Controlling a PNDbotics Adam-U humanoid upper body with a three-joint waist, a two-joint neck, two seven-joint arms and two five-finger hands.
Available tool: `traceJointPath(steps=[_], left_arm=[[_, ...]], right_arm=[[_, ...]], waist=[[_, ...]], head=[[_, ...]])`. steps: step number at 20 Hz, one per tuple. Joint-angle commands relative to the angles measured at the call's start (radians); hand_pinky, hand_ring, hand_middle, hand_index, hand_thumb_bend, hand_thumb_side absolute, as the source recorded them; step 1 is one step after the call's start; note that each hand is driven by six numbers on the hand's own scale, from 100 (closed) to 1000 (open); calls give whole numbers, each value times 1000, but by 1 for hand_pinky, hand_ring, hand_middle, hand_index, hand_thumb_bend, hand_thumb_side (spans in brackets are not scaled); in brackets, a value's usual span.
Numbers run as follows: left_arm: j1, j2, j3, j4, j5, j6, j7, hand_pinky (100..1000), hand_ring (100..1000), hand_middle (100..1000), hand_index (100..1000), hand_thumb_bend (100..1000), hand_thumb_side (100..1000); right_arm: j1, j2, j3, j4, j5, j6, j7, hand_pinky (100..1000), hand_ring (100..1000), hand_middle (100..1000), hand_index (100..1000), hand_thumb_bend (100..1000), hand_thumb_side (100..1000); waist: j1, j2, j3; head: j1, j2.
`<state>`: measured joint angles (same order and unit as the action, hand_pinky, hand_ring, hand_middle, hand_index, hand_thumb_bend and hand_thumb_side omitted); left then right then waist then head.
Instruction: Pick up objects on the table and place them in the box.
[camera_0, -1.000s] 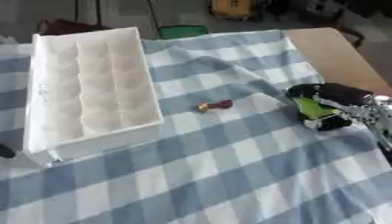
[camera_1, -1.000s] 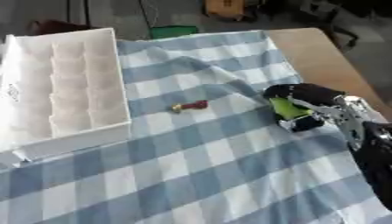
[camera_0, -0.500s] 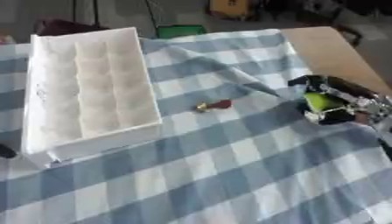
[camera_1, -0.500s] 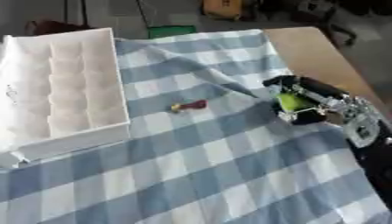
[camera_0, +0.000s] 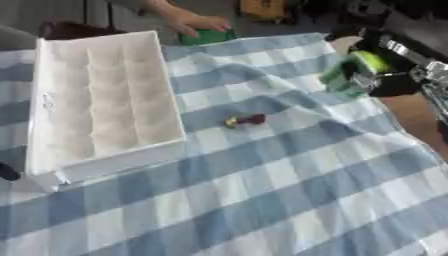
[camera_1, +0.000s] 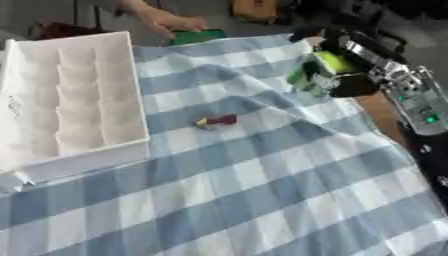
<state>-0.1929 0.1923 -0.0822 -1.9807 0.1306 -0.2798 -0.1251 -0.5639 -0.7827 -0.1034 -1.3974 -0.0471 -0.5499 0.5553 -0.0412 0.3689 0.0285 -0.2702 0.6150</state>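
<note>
- Right hand (camera_1: 346, 75): raised above the far right part of the table, fingers curled round a green object (camera_1: 325, 64), which is blurred and shows only as a green-and-white shape held within the hand. Arm enters from the right edge.
- Left hand: only a black tip shows, at the left edge of the left eye view.
- Small red and yellow object (camera_0: 244, 120): lies on the blue-and-white checked cloth (camera_0: 289, 190) near the table's middle, well apart from the hand and near the box's right wall, not touching it.
- Box (camera_0: 169, 107): white, divided into many compartments, all apparently empty, on the left side of the table. The held object is well apart from it, with a stretch of cloth between them.
- Person's hand (camera_0: 194, 22): at the far edge, resting on a flat green item (camera_0: 208, 36) just behind the box's far corner.
- Risks, as judged: the carry to the box is long, so the object could slip from the fingers in transit and land on the cloth. A low path could snag the rumpled cloth fold beneath the hand or sweep the small red object away. Release above a divider rather than a compartment could leave the object perched or bouncing out.
</note>
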Motion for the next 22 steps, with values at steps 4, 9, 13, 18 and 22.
traceJointPath(steps=[4, 9, 13, 18, 22], left_arm=[[-7, 7, -4, -19, -1, 8, -7, 472, 1000, 990, 817, 218, 759], [-14, 7, -10, -19, 10, 9, -12, 472, 1000, 990, 818, 218, 755], [-25, 7, -15, -19, 26, 7, -16, 473, 1000, 988, 819, 220, 746], [-45, 7, -26, -19, 55, 14, -23, 476, 1000, 986, 819, 228, 735], [-64, 7, -31, -19, 79, 30, -30, 477, 1000, 985, 820, 234, 731]], right_arm=[[-101, -31, 47, -63, -73, 19, 70, 137, 456, 863, 963, 100, 316], [-210, -2, 92, -24, -100, 41, 101, 132, 452, 862, 962, 100, 342], [-279, 23, 116, 10, -114, 58, 123, 129, 450, 861, 962, 100, 358], [-369, 76, 142, 64, -113, 79, 147, 127, 448, 861, 961, 100, 366], [-411, 121, 163, 98, -83, 66, 160, 127, 448, 861, 960, 100, 358]], waist=[[-10, -21, 17], [-16, -22, 52], [-21, -27, 94], [-42, -39, 165], [-61, -46, 205]], head=[[-12, 2], [-30, -3], [-48, -10], [-79, -24], [-97, -31]])
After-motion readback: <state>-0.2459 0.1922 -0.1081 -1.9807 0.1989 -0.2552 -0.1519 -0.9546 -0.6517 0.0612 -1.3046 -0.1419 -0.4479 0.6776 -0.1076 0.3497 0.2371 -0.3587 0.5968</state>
